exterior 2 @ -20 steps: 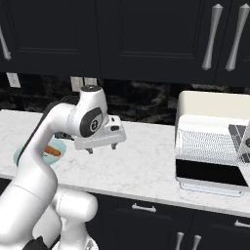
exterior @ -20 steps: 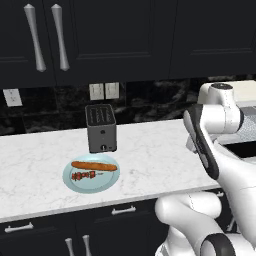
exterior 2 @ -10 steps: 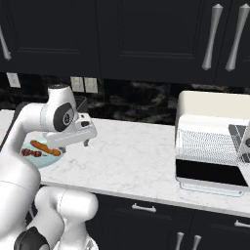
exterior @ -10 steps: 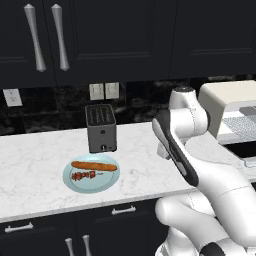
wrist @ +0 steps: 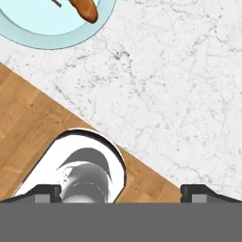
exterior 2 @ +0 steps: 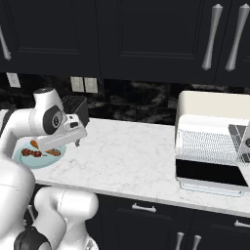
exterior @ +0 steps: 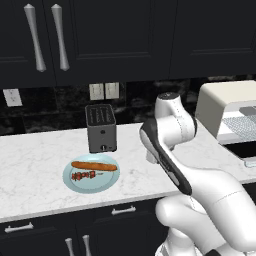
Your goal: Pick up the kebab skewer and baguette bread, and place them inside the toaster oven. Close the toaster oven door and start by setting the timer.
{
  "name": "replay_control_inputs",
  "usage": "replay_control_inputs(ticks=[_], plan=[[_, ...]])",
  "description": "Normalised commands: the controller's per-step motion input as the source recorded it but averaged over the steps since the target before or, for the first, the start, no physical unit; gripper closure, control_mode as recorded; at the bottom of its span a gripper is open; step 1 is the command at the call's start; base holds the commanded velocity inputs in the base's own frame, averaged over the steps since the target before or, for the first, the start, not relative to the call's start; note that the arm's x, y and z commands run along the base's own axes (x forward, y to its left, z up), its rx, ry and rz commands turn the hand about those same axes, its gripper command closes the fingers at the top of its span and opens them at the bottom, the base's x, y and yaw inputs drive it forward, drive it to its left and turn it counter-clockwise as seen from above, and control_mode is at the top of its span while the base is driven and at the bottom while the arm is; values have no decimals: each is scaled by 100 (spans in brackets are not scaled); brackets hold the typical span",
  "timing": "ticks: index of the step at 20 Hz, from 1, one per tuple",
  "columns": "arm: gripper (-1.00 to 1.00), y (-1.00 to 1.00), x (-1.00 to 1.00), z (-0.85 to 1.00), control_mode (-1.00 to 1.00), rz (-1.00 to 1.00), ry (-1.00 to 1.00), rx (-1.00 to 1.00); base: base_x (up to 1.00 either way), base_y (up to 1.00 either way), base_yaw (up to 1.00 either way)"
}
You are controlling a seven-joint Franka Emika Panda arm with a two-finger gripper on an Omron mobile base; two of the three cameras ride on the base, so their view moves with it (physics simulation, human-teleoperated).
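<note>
1 baguette bread beyond open jaws

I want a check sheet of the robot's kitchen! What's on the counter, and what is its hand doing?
Surface: white marble counter, wood floor below in the hand view.
Job's things: baguette and kebab skewer lie side by side on a pale blue plate; toaster oven stands at the counter's right end, door hanging open, wire rack showing.
Clutter: dark slot toaster behind the plate.
Grippers: tool open, holding nothing, looking down over the counter edge beside the plate.
Cables: nothing seen.
Surroundings: dark cabinets with silver handles above and below, wall outlets on the dark backsplash.
</note>
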Motion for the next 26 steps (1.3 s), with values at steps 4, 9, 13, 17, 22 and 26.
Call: replay_control_inputs(ticks=[4,9,13,17,22,26], plan=[[-100,48,61,-29,-100,10,0,4,0,0,0],[-100,93,60,-10,-100,4,0,0,0,0,0],[-100,90,42,-6,-100,8,5,0,0,0,0],[-100,64,26,-21,-100,12,1,0,0,0,0],[-100,35,19,-46,-100,11,1,1,0,0,0],[-100,8,43,-36,-100,9,0,1,0,0,0]])
